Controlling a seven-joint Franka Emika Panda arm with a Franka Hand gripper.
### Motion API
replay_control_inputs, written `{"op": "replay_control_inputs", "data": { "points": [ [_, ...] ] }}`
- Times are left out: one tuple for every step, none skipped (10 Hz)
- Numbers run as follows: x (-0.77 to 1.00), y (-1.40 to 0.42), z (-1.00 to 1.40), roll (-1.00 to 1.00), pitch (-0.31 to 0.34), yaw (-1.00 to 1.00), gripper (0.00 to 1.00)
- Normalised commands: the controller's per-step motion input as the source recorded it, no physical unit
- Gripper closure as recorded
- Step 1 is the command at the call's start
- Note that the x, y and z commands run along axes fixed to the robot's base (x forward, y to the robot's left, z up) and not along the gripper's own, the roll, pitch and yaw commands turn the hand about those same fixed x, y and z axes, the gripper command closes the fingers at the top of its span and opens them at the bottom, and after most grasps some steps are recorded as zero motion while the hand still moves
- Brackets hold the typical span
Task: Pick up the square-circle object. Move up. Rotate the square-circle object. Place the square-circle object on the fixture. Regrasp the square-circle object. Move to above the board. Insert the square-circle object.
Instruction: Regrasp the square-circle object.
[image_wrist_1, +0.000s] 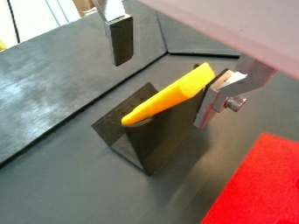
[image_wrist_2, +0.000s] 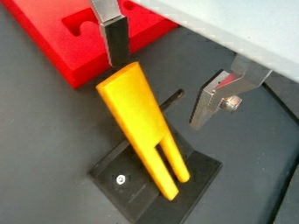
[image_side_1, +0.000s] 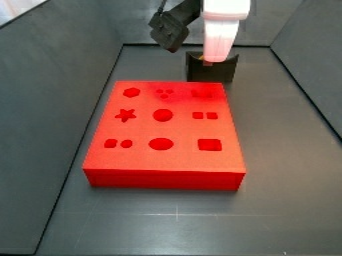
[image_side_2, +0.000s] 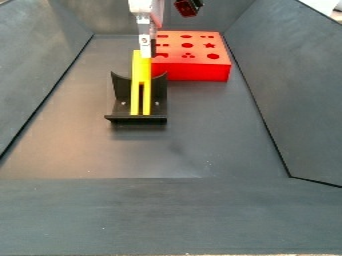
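Square-circle object (image_wrist_2: 142, 131) leans on the fixture (image_wrist_2: 140, 182) at centre frame, unheld between the gripper's (image_wrist_2: 163, 74) spread fingers (image_wrist_2: 112, 39), so regrasping calls for centring both pads before closing.

Yellow square-circle object (image_wrist_2: 142, 131) leaning on dark fixture (image_side_2: 135, 110), red board (image_side_1: 163, 134) nearby
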Motion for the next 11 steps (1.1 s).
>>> {"op": "replay_control_inputs", "data": {
  "points": [
    [0.47,-0.02,0.0,-0.01,0.213,0.06,0.0],
    [0.39,-0.02,0.0,-0.01,0.22,0.06,0.0],
    [0.36,-0.02,0.0,-0.01,0.223,0.06,0.0],
    [0.27,-0.02,0.0,-0.01,0.226,0.06,0.0],
    [0.24,-0.02,0.0,-0.01,0.224,0.07,0.0],
    [0.18,-0.02,0.0,-0.01,0.226,0.07,0.0],
    [0.14,-0.02,0.0,-0.01,0.229,0.07,0.0],
    [0.1,-0.02,0.0,-0.01,0.235,0.07,0.0],
    [0.08,-0.02,0.01,-0.02,0.228,0.06,0.0],
    [0.08,-0.02,0.0,-0.02,0.223,0.07,0.0],
    [0.08,-0.02,0.0,-0.02,0.22,0.07,0.0]
  ]
}}
